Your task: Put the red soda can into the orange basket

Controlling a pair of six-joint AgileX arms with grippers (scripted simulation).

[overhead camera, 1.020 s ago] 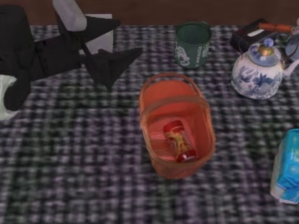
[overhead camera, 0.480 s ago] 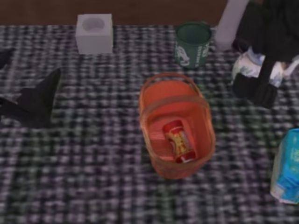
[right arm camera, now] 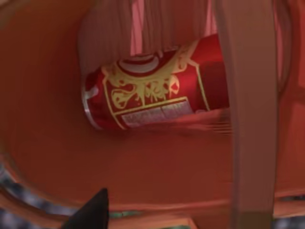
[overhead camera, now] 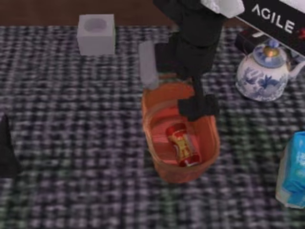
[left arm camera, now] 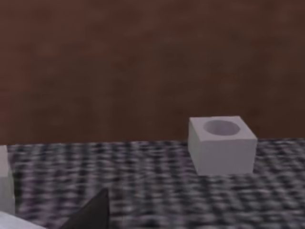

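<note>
The red soda can (overhead camera: 183, 145) lay on its side inside the orange basket (overhead camera: 162, 164), at 6 o'clock from the right gripper (overhead camera: 198, 106) hovering over the basket's far end; couldn't tell its jaws' state. Left gripper (overhead camera: 6, 153) sat at the surface's left edge.

Grey cube (overhead camera: 96, 34), blue-white teapot (overhead camera: 263, 74), blue carton (overhead camera: 293, 171) on checked cloth (overhead camera: 71, 143).

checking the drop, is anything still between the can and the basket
Nothing visible: the can already lies on its side inside the basket. The right gripper hangs over the basket's far end.
</note>
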